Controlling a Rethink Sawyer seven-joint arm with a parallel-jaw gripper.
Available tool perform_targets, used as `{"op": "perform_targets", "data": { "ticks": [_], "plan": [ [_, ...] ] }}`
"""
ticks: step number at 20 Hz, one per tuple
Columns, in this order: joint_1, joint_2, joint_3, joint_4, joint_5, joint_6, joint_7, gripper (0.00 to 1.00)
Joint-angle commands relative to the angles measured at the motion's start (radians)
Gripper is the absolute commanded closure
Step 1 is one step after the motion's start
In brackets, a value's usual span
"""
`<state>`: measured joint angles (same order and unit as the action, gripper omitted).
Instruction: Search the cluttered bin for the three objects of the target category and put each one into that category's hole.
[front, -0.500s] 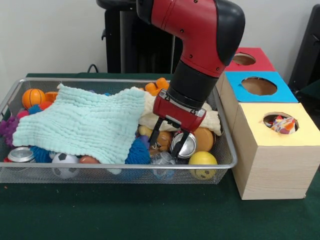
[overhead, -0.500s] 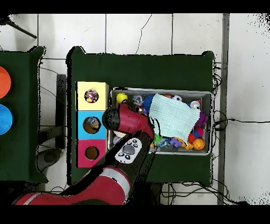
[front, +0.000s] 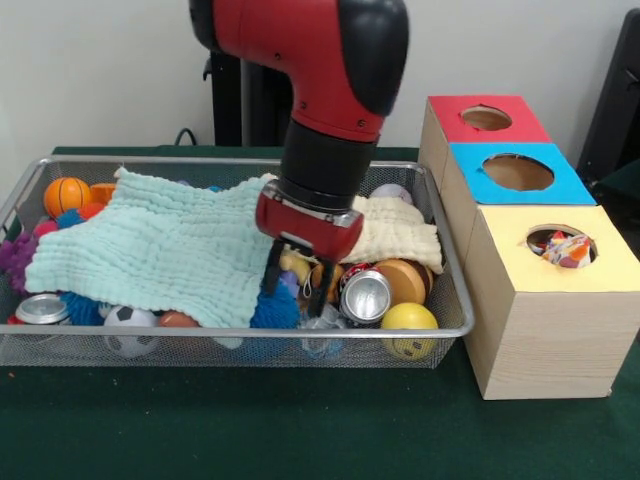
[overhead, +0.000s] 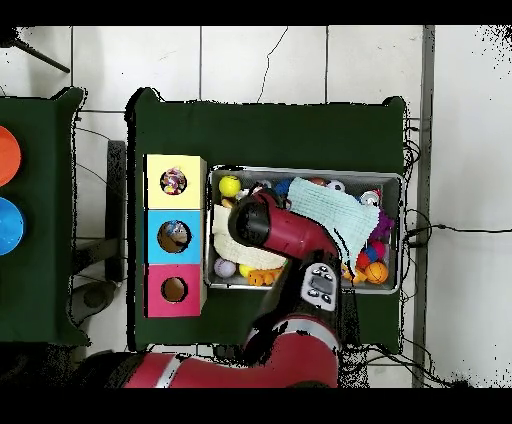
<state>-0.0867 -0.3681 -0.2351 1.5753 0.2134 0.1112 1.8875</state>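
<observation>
The wire mesh bin (front: 30, 176) holds a mint towel (front: 160, 245), a cream towel (front: 400, 236) and many toys. My gripper (front: 295, 283) is open and empty. It hangs low in the bin at the mint towel's right edge, over a blue spiky ball (front: 276, 312) and just left of a silver can (front: 365, 297). One printed cloth ball (front: 566, 250) lies in the round hole (front: 545, 236) of the yellow-topped box. It also shows in the overhead view (overhead: 174, 181). No other printed cloth ball shows in the bin. In the overhead view the arm (overhead: 280, 230) hides the gripper.
The blue-topped box (front: 515, 172) and the red-topped box (front: 487, 118) stand behind the yellow one, right of the bin. In the bin are a yellow ball (front: 405, 320), a basketball (front: 66, 195), a soccer ball (front: 128, 320), a second can (front: 40, 310) and a purple spiky toy (front: 15, 255).
My arm has swung left in the front view, from over the silver can to the mint towel's right edge. More of the cream towel and the can now show.
</observation>
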Motion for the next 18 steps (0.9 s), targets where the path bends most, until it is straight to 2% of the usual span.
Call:
{"op": "perform_targets", "data": {
  "ticks": [1, 5, 9, 13, 18],
  "plan": [
    [-0.075, -0.026, 0.242, 0.076, -0.093, -0.101, 0.106, 0.00],
    [-0.074, -0.012, 0.246, 0.063, -0.098, -0.125, 0.134, 0.00],
    [-0.080, -0.013, 0.281, 0.069, -0.098, -0.147, 0.156, 0.00],
    [-0.076, -0.019, 0.300, 0.071, -0.079, -0.119, 0.160, 0.00],
    [-0.038, -0.001, 0.253, 0.038, -0.060, -0.087, 0.151, 0.00]
  ]
}}
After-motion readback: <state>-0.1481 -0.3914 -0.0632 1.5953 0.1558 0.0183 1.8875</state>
